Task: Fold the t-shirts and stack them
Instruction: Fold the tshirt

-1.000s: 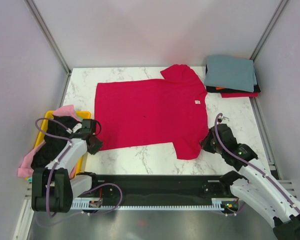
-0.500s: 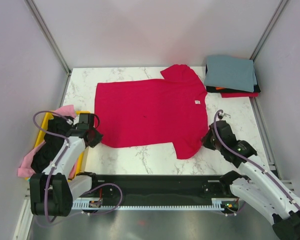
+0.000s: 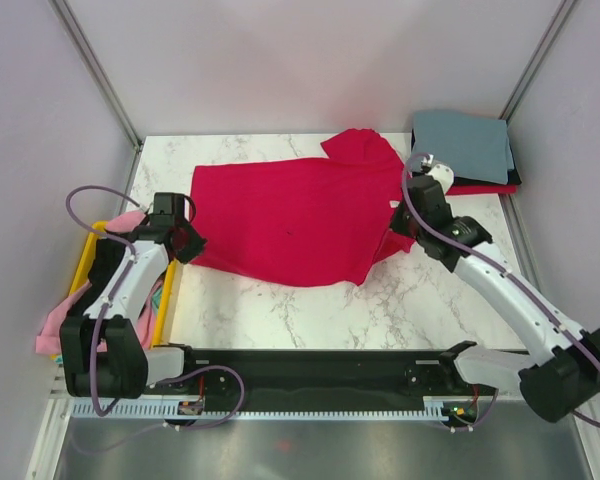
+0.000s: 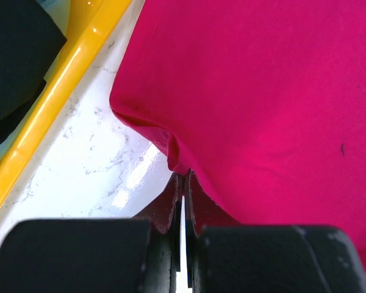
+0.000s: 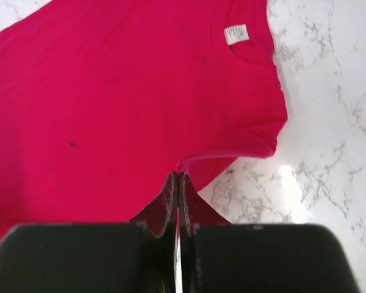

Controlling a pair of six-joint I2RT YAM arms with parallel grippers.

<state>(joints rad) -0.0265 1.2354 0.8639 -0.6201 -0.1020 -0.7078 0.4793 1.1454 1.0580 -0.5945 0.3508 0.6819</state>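
A crimson-red t-shirt [image 3: 290, 215] lies spread on the marble table, its near edge lifted at both ends. My left gripper [image 3: 188, 246] is shut on the shirt's near left hem corner; the left wrist view shows the jaws [image 4: 182, 178] pinching a fold of red cloth [image 4: 262, 91]. My right gripper [image 3: 398, 222] is shut on the near right sleeve area. In the right wrist view the fingertips [image 5: 178, 177] clamp a red fold [image 5: 110, 91] below the white neck tag [image 5: 236, 34]. Folded shirts, grey-blue on top [image 3: 462, 143], are stacked at the far right.
A yellow bin [image 3: 167, 300] stands at the table's left edge, holding pink cloth [image 3: 50, 330] and black cloth [image 4: 12, 61]. Its rim [image 4: 67, 91] runs close beside my left gripper. Grey walls enclose the table on three sides.
The left gripper shut on the hem corner. Both grippers moved away from the near edge, lifting the shirt's near side; the right one carried the near sleeve far up toward the collar.
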